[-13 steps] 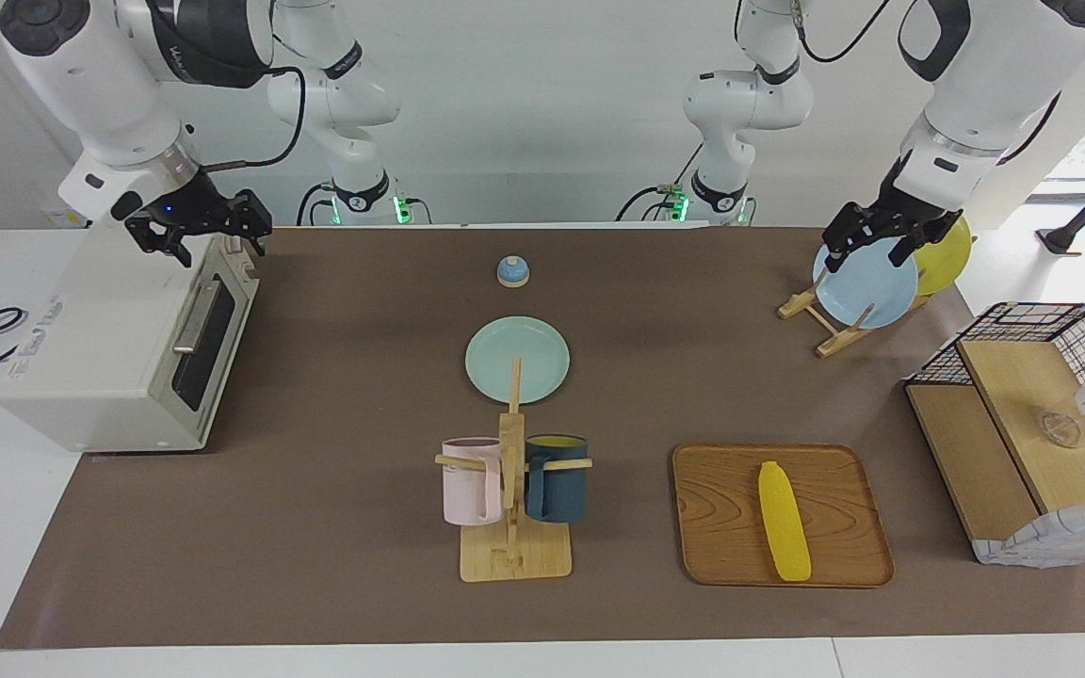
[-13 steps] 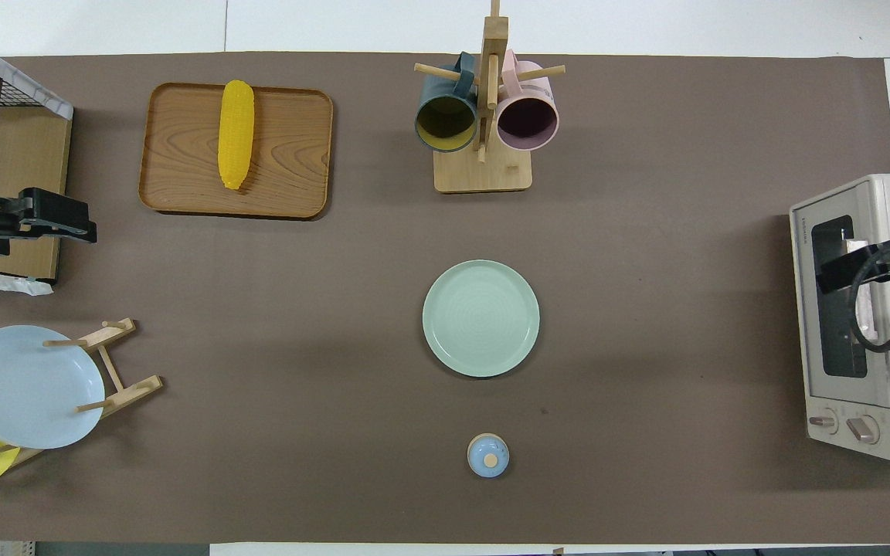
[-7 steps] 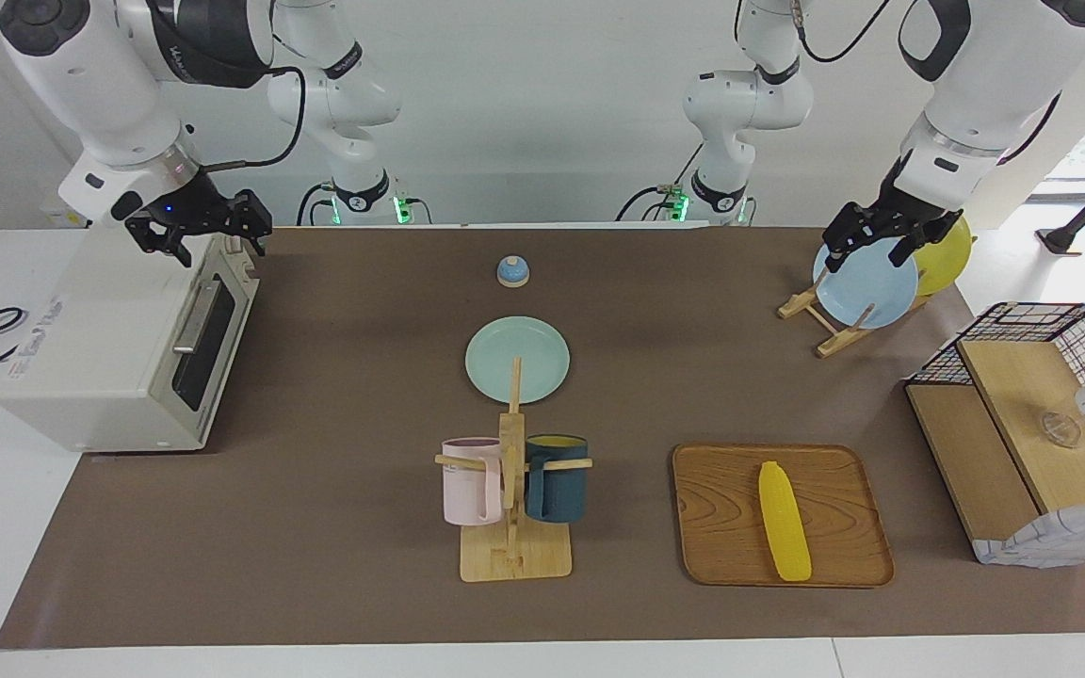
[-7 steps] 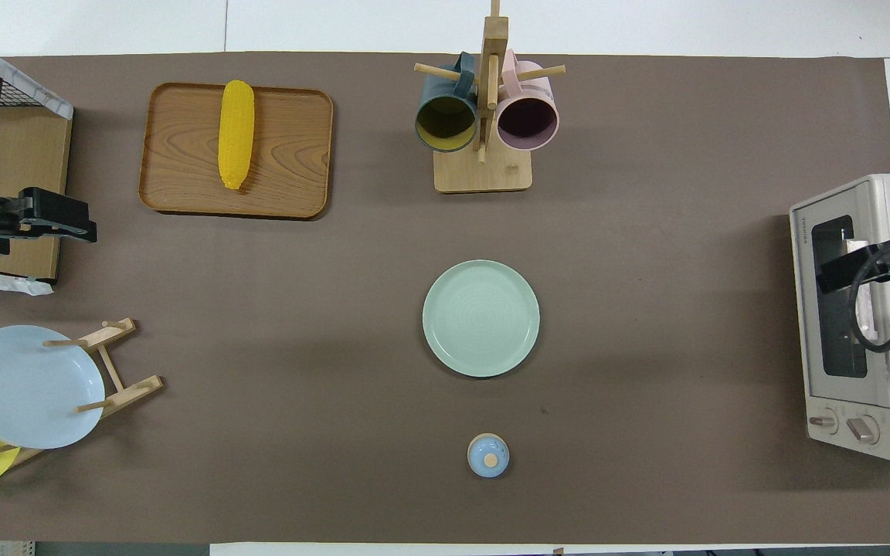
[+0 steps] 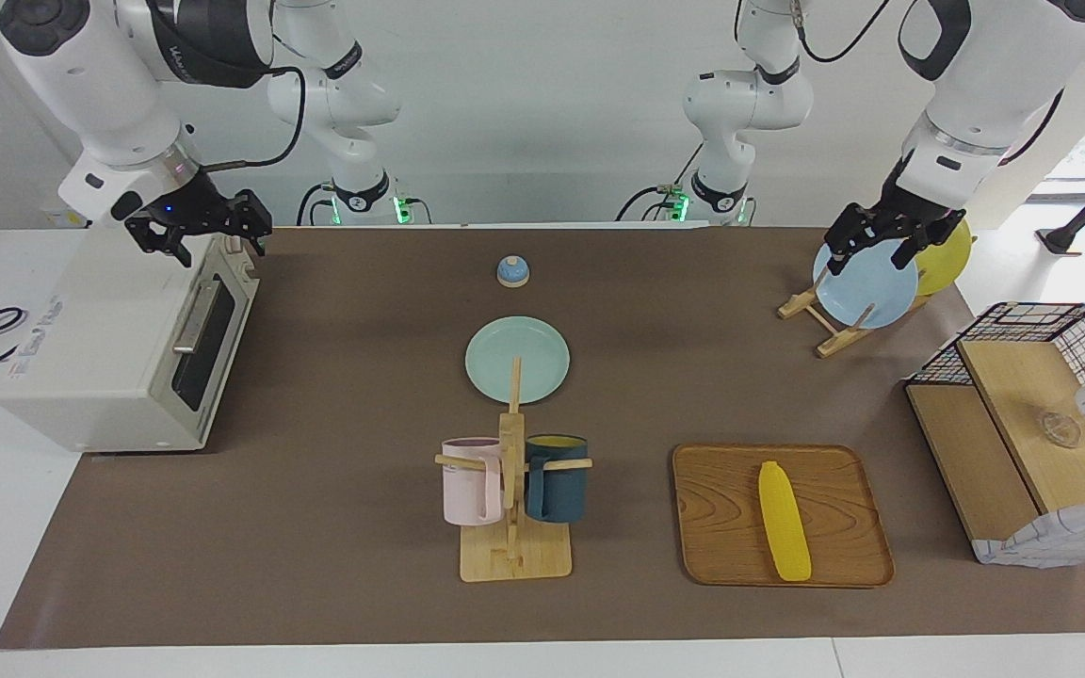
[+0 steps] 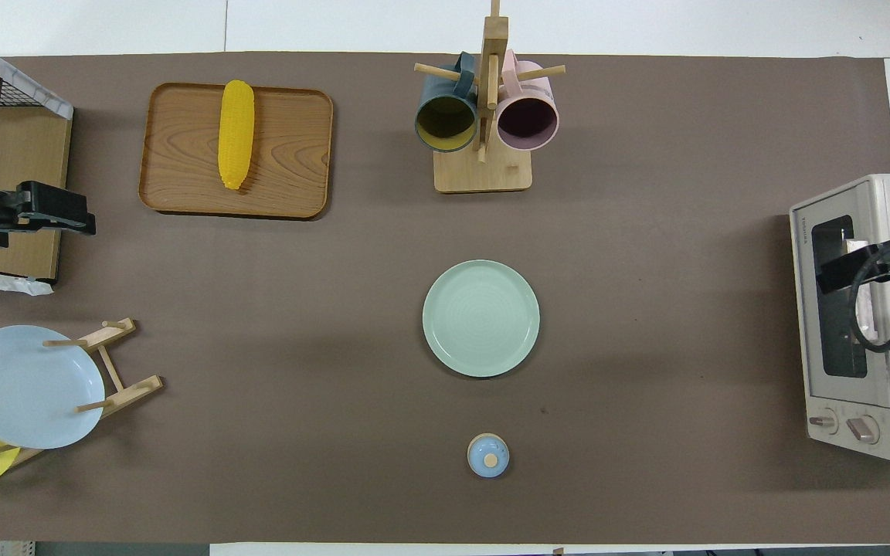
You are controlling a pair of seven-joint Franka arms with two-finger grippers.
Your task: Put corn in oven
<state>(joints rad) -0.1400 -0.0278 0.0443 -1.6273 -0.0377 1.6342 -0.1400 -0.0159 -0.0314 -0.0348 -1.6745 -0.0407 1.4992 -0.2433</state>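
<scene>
Hovering left claw [image 5: 893,243] open, right claw [image 5: 199,232] open

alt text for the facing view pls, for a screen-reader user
A yellow corn lies on a wooden tray toward the left arm's end of the table, untouched; the oven at the right arm's end has its door closed. The open left gripper hangs over racked plates, the open right gripper over the oven.

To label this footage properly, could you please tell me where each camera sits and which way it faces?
Facing view: high across the table, looking at both arms; left gripper over the plate rack, right gripper over the oven.
Overhead view: above the robots' end, looking steeply down; only gripper ends show.
Shared: corn on the tray, half a turn apart.
</scene>
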